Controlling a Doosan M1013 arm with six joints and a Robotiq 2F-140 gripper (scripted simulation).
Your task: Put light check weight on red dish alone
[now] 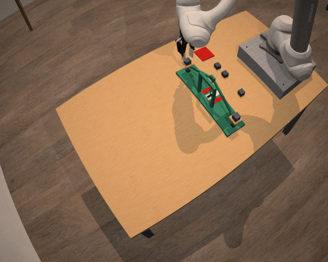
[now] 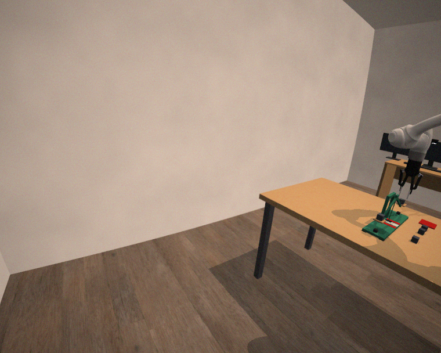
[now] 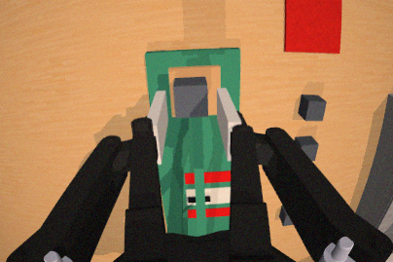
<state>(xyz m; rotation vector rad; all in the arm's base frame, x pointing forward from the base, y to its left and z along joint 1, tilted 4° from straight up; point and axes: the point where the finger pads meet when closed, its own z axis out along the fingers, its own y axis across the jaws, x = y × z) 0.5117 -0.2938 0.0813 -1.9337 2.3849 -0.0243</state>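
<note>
My gripper (image 1: 187,55) (image 2: 404,193) (image 3: 192,104) is open, pointing down over the far pan (image 3: 195,71) of the green rocker balance (image 1: 227,131) (image 2: 382,233) (image 3: 153,63). A dark grey weight (image 1: 187,61) (image 3: 191,99) sits on that pan, with a gap to each finger in the wrist view. Another weight (image 1: 236,116) (image 2: 380,216) sits on the other pan. The pointer's dark tip (image 1: 209,96) is over the white field. The red dish (image 1: 204,54) (image 2: 427,224) (image 3: 313,20) lies flat with no weight on it.
Three more dark weights (image 1: 217,66) (image 1: 225,74) (image 1: 241,92) stand on the table between the balance and the grey robot base (image 1: 260,70). The balance's upright posts (image 1: 200,83) and beam rise beside the gripper. The table's far edge is behind the gripper.
</note>
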